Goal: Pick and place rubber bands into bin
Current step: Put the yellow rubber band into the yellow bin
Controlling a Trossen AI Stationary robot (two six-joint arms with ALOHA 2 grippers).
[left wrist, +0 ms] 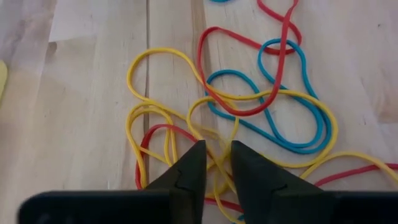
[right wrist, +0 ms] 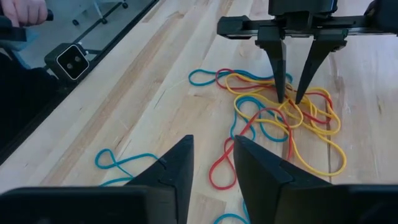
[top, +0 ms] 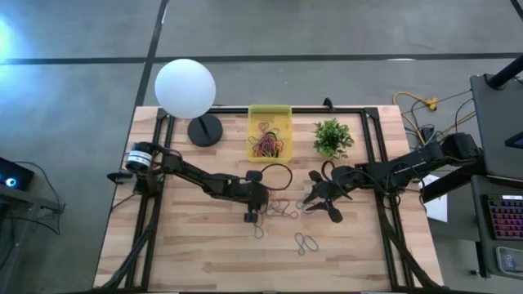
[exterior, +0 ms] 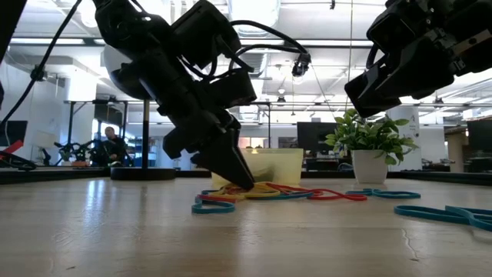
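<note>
While the left gripper (left wrist: 215, 163) stands tips-down in the bands (left wrist: 249, 106), jaws narrowly apart astride a yellow strand, pinch fully before lifting toward the bin (top: 270, 133); right gripper (right wrist: 211, 163) hovers unclenched nearby.

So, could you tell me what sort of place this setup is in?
Probably an open-plan lab or workshop: a wooden table on a concrete floor, a desk with a keyboard beside it, and ceiling lights over workstations behind.
</note>
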